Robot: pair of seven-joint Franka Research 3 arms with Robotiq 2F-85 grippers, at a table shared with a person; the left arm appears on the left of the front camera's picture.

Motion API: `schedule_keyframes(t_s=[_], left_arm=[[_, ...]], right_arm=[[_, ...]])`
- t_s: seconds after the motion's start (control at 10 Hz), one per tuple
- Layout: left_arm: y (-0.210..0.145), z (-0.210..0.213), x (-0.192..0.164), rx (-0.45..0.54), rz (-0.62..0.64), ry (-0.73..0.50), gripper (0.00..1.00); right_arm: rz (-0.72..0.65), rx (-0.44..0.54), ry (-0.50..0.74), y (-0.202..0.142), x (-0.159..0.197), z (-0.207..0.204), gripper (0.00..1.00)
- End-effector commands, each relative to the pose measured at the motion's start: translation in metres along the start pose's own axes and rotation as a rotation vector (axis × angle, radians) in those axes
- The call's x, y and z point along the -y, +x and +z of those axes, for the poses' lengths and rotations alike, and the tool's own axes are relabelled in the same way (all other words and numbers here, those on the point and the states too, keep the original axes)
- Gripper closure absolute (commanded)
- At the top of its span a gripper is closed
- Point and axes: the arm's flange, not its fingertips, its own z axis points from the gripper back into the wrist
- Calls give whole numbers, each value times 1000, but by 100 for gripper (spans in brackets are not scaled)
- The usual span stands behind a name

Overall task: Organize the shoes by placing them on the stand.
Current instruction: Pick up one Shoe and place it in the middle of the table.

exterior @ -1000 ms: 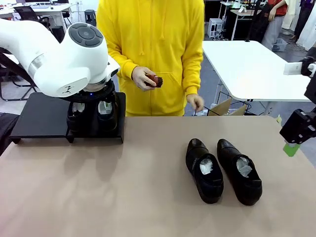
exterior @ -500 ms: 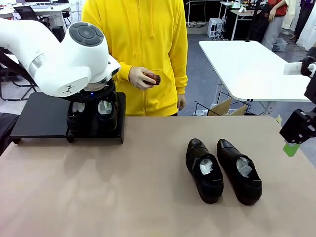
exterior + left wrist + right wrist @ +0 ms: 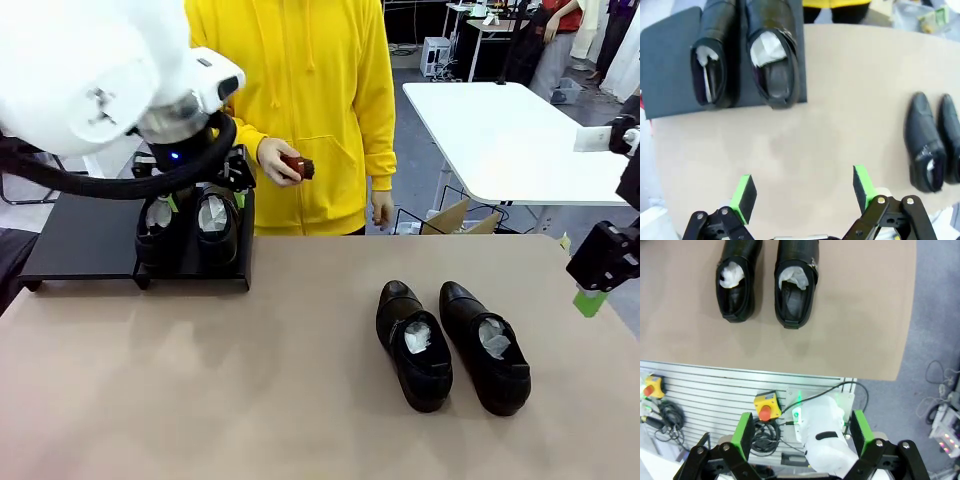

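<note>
The stand (image 3: 88, 232) sits at the far left of the table (image 3: 250, 400). It carries two of the shoes at its right end, the outer racked shoe (image 3: 157, 228) and the inner racked shoe (image 3: 216, 225). They lie side by side, toes toward the person, with white paper in each. The left part of the deck is bare black surface. In my left wrist view the inner one's heel seems to reach the stand's near edge, perhaps a little over it, though the wide lens makes that hard to judge.

The other two, the left loose shoe (image 3: 414, 345) and the right loose shoe (image 3: 485, 345), lie close together on the tabletop right of centre, heels toward me and toes pointing away. A broad stretch of open beige tabletop lies between the stand and this pair, and more runs in front of both up to the near edge.

My left gripper (image 3: 803, 189) hangs above the racked shoes, fingers spread wide, with nothing between the green pads. The loose shoes are well apart from it, off to my right.

My right gripper (image 3: 802, 435) is likewise spread wide and holds nothing. It hangs beyond the table's near edge, over a slotted grey plate (image 3: 705, 385). The loose shoes lie on the table past its near edge, well apart from the pads.

Behind the stand's right end, the person's hand (image 3: 272, 158) holds a small brown brush (image 3: 300, 166).
</note>
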Motion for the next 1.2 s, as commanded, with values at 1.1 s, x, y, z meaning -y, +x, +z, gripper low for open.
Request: schedule_keyframes(t_s=[1.1], left_arm=[[-8,32,-33,-77,-24,-151,0]], right_arm=[[283,92,55,58,-90,-113,0]])
